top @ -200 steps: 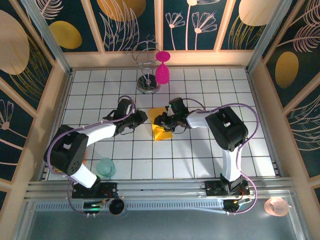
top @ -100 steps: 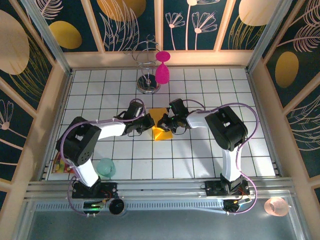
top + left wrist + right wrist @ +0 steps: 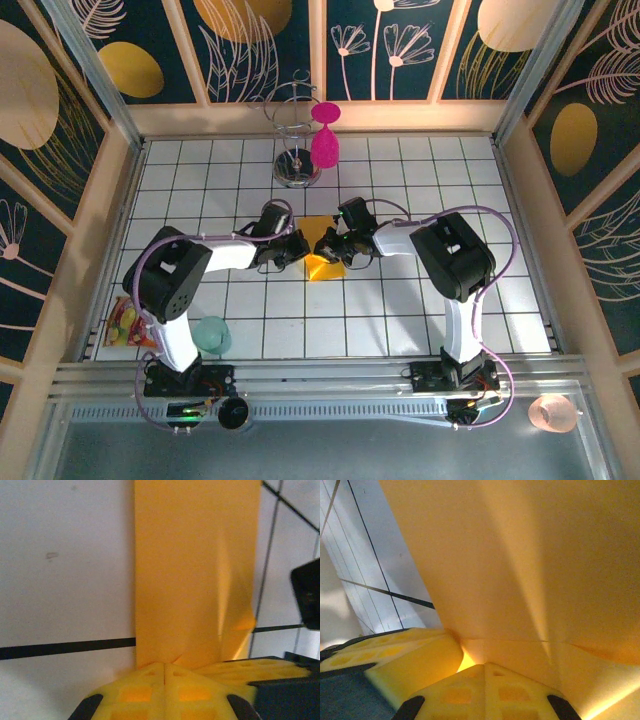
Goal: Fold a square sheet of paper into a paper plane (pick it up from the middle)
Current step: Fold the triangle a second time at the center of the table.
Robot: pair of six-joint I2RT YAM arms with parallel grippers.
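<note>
At centre frame, left gripper [image 3: 299, 250] and right gripper [image 3: 326, 247] apparently both pinch the thin orange-yellow square sheet of paper [image 3: 324, 266], jaws fully closed; pulling apart could tear it.

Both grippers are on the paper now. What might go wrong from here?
1. The left gripper and right gripper both pinch the square sheet of paper close together; pulling apart may tear it.
2. Their fingertips almost touch, so a small move might collide them.
3. The paper buckles beside the left pinch, risking a stray crease.
</note>
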